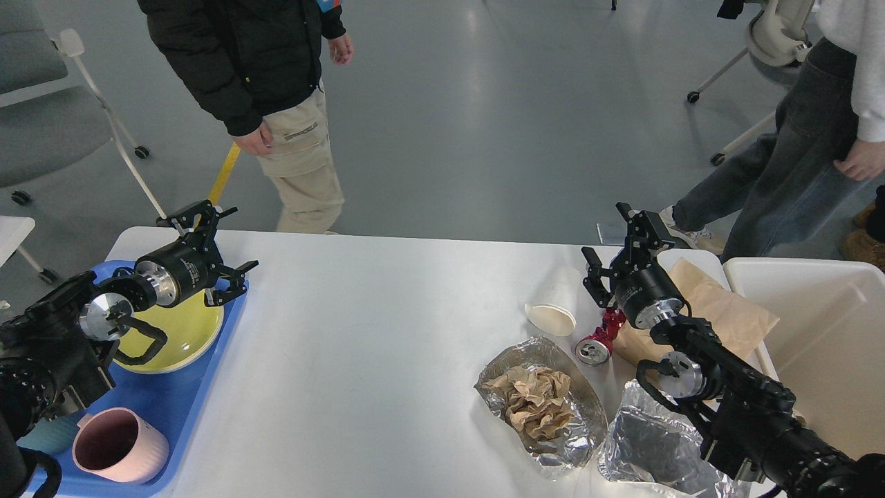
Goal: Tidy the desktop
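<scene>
The tidying looks partly done, judging by how things lie. On the left, a blue rectangular plastic tray (pixel 176 408) already holds a yellow-green round plate (pixel 183 332) and a pink ceramic mug (pixel 117 446), so the crockery seems sorted.

The rubbish is what remains. It is clustered on the right half of the large white smooth tabletop (pixel 359 346): a white paper cup (pixel 553 304) lying on its side, a red drink can (pixel 600 339) just beside it, a sheet of crinkled silver foil (pixel 574 439) holding a wad of crumpled brown paper (pixel 536 401), a second piece of crumpled silver foil (pixel 650 449) nearer the front edge, and a flat brown paper bag (pixel 722 315) towards the far right corner. None of it has yet gone into the cream-white deep plastic bin (pixel 816 332) that stands just beyond the tabletop's right edge.

The left pincer (pixel 214 252) hovers over the tray's far end with its fingers spread and nothing between them. The right pincer (pixel 619 242) hangs above the can and cup, likewise released and empty.

The tabletop fills the lower part of the view, bare and glossy through its middle. Behind it lies a grey polished floor with a yellow line (pixel 225 176), wheeled chairs, and two people standing near the far edge.
</scene>
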Motion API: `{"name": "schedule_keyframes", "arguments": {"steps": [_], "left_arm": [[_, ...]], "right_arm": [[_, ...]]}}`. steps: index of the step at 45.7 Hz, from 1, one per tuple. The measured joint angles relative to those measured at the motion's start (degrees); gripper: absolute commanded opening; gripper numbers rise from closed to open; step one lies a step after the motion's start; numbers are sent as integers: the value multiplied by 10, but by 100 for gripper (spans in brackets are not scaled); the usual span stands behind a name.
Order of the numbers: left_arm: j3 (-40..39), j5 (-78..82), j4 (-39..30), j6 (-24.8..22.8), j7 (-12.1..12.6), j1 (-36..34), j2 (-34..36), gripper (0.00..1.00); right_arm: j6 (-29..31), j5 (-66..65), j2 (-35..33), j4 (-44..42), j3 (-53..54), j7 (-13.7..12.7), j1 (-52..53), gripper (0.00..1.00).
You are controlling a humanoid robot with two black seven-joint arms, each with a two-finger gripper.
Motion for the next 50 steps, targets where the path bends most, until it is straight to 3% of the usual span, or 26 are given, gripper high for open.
{"name": "schedule_keyframes", "arguments": {"steps": [50], "left_arm": [[0,0,0,0,0,0,0,96]], "right_arm": [[0,0,0,0,0,0,0,100]]}}
